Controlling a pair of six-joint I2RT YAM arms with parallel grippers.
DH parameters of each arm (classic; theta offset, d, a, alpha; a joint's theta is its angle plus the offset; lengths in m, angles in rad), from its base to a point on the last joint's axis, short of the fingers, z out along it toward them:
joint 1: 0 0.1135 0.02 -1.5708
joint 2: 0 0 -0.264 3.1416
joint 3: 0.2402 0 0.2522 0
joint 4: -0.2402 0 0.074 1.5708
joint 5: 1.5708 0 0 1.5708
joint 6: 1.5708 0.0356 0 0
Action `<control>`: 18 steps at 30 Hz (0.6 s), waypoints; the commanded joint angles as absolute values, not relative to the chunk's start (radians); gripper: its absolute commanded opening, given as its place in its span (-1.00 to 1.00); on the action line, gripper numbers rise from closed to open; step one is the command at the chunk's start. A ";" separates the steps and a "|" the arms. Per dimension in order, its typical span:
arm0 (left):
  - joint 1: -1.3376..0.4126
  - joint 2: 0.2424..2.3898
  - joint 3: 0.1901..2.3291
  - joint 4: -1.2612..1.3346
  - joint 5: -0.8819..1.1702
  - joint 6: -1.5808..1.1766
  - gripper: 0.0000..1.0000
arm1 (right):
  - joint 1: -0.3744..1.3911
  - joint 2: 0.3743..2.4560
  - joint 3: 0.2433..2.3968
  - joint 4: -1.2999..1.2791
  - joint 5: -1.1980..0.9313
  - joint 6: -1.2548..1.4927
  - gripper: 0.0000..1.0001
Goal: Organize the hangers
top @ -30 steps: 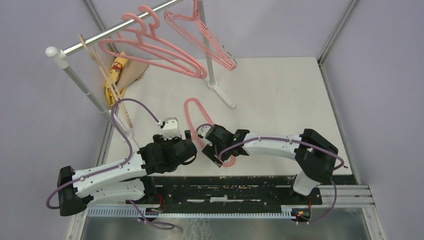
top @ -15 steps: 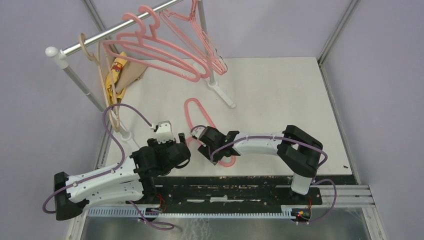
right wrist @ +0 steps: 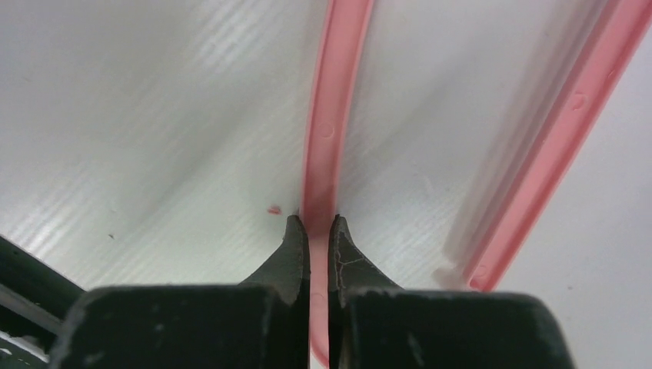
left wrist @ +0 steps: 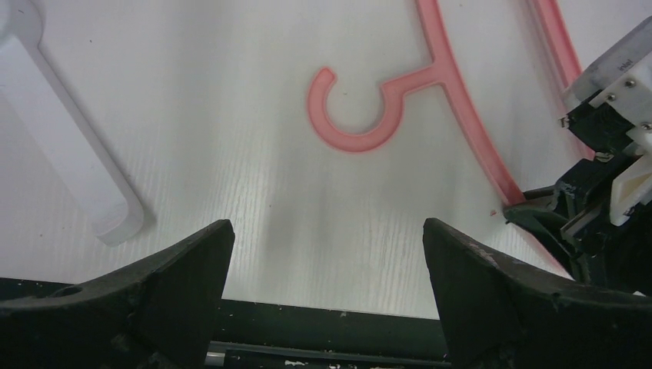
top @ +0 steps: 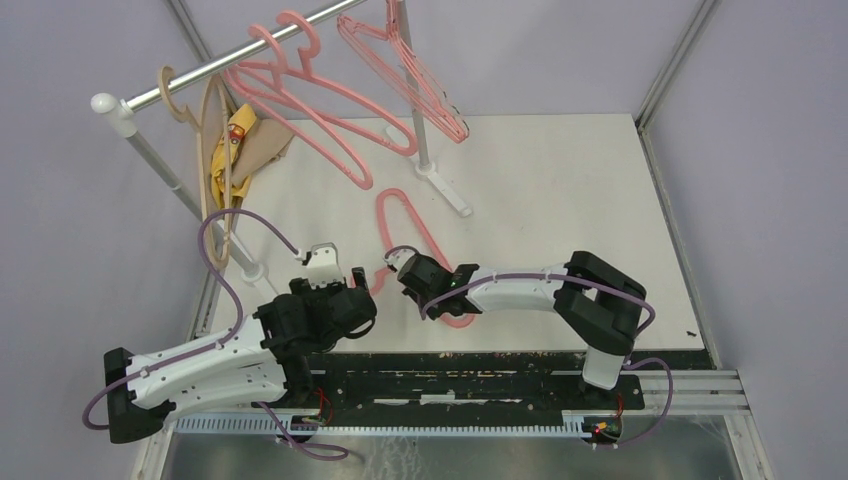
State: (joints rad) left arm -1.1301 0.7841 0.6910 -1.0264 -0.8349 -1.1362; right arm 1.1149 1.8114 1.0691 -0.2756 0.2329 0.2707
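Far left, a beige hook-topped hanger (top: 207, 140) hangs from the sloping silver metal rail (top: 200, 76), with a yellow and tan cloth (top: 240, 138) just beside it. Moving along the rail, we see thick pink plastic hangers (top: 322, 113) hooked on and slanting down to the right. Past them a bunch of thin pink wire hangers (top: 420, 90) hangs by the upright post.

Down at the near edge of the white tabletop (top: 560, 200), the left end effector (left wrist: 323, 231) hovers low with its black fingers spread wide and nothing between them. Its wrist view looks straight at the curled hook of the one pink plastic hanger (top: 420, 235) lying flat on the tabletop. That hanger is a broad, flat-section piece, salmon pink, with small moulded dimples along its bars, and its hook points toward the left arm.

On to the right arm, which reaches in from the right. In its wrist view the right end effector (right wrist: 316, 224) is clenched on one bar of that flat hanger, a fingertip pressed against each side. The hanger's other bar runs apart from the fingers, off to the right.
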 commanded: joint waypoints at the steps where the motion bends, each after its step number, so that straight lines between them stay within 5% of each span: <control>1: -1.135 0.767 0.739 -1.040 -0.868 -1.178 0.98 | 1.059 1.695 1.040 -0.361 0.282 0.273 -0.99; 18: -1.136 0.771 0.744 -1.010 -0.877 -1.153 0.95 | 0.713 1.327 1.069 -0.544 -0.387 0.359 -0.99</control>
State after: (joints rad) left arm -1.1301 0.7761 0.7113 -1.0389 -0.8356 -1.1362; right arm 0.7586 1.3949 1.0256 -0.5129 -0.2016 0.3237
